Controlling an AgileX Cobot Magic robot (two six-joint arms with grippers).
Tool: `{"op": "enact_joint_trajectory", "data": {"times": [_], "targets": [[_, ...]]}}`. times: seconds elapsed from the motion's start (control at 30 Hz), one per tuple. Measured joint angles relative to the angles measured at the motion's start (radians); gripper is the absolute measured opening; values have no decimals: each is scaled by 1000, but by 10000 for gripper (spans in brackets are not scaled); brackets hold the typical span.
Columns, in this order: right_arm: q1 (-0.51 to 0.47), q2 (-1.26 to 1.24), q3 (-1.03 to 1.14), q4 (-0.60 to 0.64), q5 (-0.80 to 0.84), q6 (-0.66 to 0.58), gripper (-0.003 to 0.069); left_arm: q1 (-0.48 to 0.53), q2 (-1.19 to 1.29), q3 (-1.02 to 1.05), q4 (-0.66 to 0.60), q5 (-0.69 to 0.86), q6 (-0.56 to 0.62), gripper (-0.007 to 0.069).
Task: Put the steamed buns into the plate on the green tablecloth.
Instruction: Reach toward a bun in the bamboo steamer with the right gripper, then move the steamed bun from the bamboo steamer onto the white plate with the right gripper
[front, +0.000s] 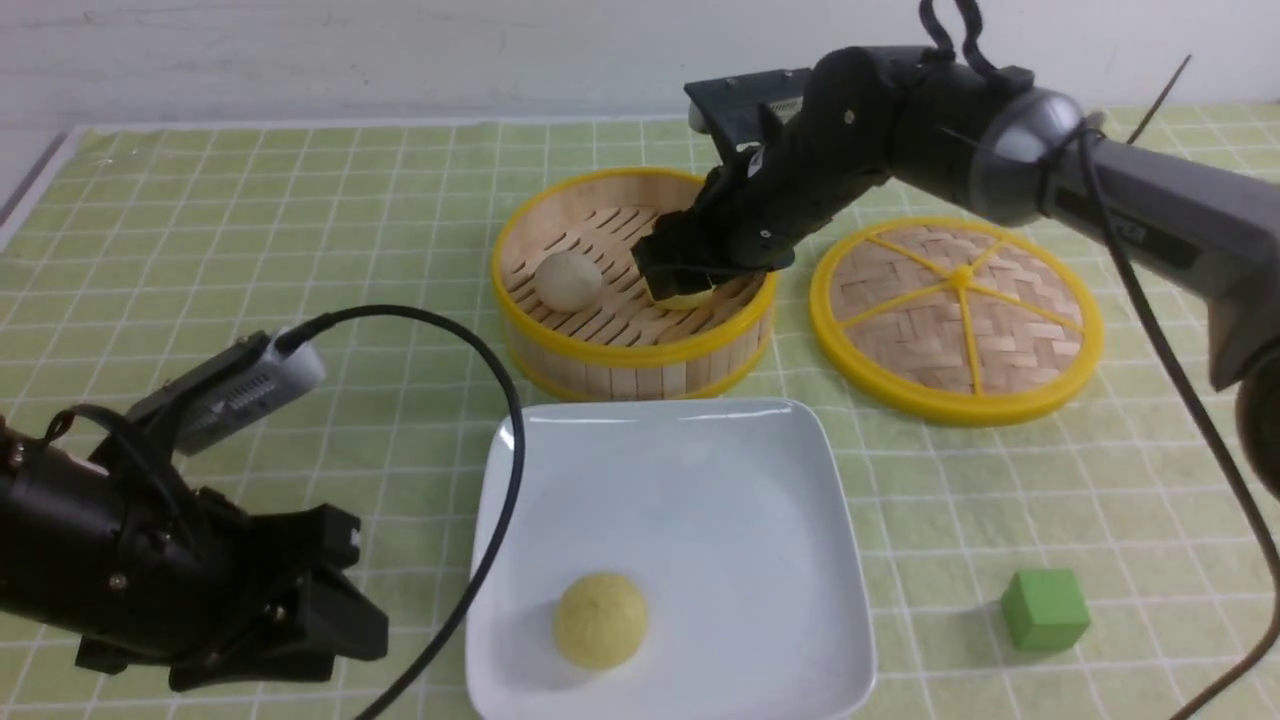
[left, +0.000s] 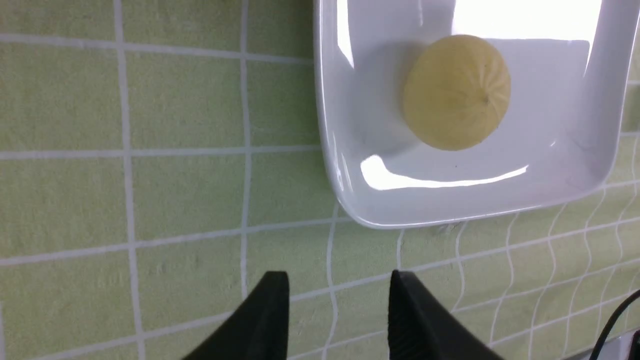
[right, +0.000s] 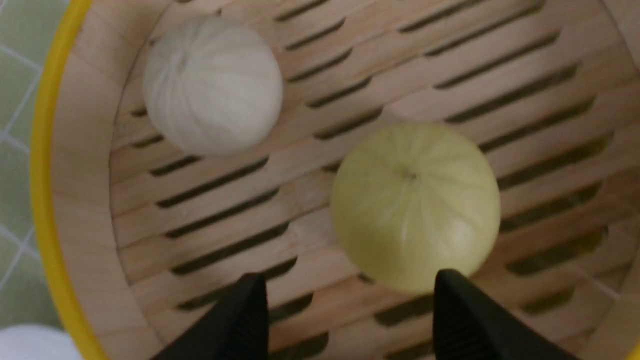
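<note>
One pale yellow bun (front: 600, 619) lies in the white square plate (front: 820, 500) on the green tablecloth (front: 250, 250); both also show in the left wrist view, bun (left: 456, 92) and plate (left: 340, 150). A greyish-beige bun (front: 568, 280) (right: 212, 85) and a second pale yellow bun (front: 690, 298) (right: 415, 205) sit in the bamboo steamer (front: 625, 365). My right gripper (front: 685, 285) (right: 350, 285) is open, low inside the steamer, just short of the yellow bun. My left gripper (front: 330, 610) (left: 339, 280) is open and empty over the cloth, left of the plate.
The woven steamer lid (front: 955, 315) lies right of the steamer. A green cube (front: 1045, 608) sits on the cloth at the front right. A black cable (front: 500, 400) arcs from the left arm across the plate's left rim.
</note>
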Motion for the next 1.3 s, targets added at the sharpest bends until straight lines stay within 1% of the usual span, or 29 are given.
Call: {"op": "enact_joint_trajectory", "data": {"times": [0.13, 0.2, 0.27, 0.33, 0.43, 0.47, 0.5, 0.53, 0.63, 0.7, 0.73, 0.77, 0.8, 0.83, 1.0, 1.07, 1.13, 1.17, 1.2, 1.23, 1.27, 1.3], "targets": [[0, 51, -16, -83, -32, -3, 395, 0, 0, 0, 0, 0, 0, 306], [0, 60, -17, -101, -34, -3, 379, 0, 0, 0, 0, -2, 0, 306], [0, 73, -21, -112, -46, -4, 334, 0, 0, 0, 0, -11, 0, 306], [0, 74, -22, -115, -39, -4, 266, 0, 0, 0, 0, -22, 0, 306], [0, 69, -22, -129, -20, -4, 113, 0, 0, 0, 0, -29, 0, 306], [0, 67, -22, -132, -15, -4, 101, 0, 0, 0, 0, -29, 0, 306], [0, 58, -22, -135, -2, -4, 41, 0, 0, 0, 0, -30, 0, 306], [0, 36, -22, -138, 29, -4, 14, 0, 0, 0, 0, -31, 0, 306], [0, -52, -17, -144, 163, -4, 10, 0, 0, 0, 1, -37, 0, 306], [0, -136, -17, -145, 283, -4, 10, 0, 1, 0, 1, -41, 0, 304], [0, -154, -17, -145, 295, -4, 10, 0, 1, 0, 1, -41, 0, 304], [0, -189, -17, -144, 349, -3, 10, 0, 1, 0, 1, -42, 1, 302], [0, -259, -11, -128, 456, 5, 10, 0, 1, 0, 1, -48, 1, 302], [0, -291, 4, -111, 488, 12, 10, 0, 1, 0, 1, -50, 1, 302], [44, -337, 217, -32, 505, 15, 12, 0, 1, 0, 2, -60, 1, 302], [81, -306, 334, -19, 417, 15, 22, 0, 1, 0, 8, -59, 1, 302], [104, -273, 388, -17, 336, 15, 46, 0, 1, 0, 12, -59, 1, 302], [106, -269, 399, -17, 327, 16, 46, 0, 1, 0, 13, -59, 1, 302], [119, -234, 425, -15, 267, 16, 110, 0, 1, 0, 14, -66, 1, 302], [120, -219, 431, -10, 246, 16, 161, 0, 1, 0, 14, -71, 1, 302], [120, -217, 432, -9, 244, 16, 161, 0, 1, 0, 13, -72, 1, 302], [120, -210, 432, -5, 234, 17, 260, 0, 1, 0, 13, -85, 1, 302]]}}
